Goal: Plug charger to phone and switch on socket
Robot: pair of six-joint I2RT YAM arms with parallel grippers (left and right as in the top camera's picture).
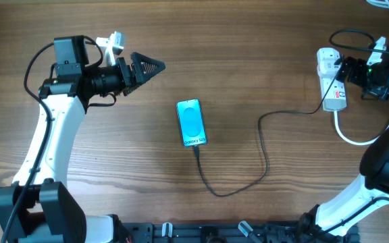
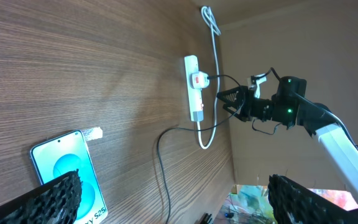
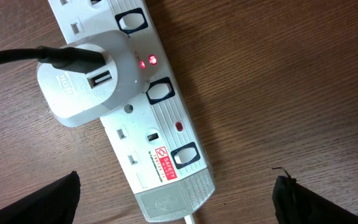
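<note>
The phone (image 1: 192, 123) lies flat at mid table with its cyan screen up; it also shows in the left wrist view (image 2: 64, 171). The thin black charger (image 1: 262, 145) runs from the phone's near end in a loop to a white plug (image 3: 82, 81) seated in the socket (image 1: 331, 84). In the right wrist view a red light (image 3: 151, 60) glows on the socket (image 3: 166, 149) beside the plug. My left gripper (image 1: 150, 67) is open and empty, up and left of the phone. My right gripper (image 1: 343, 69) is open, hovering over the socket.
The socket's thick white cord (image 1: 346, 135) curves toward my right arm. A white cable loop (image 2: 211, 18) lies beyond the strip's far end. A black rail (image 1: 201, 233) runs along the table's front edge.
</note>
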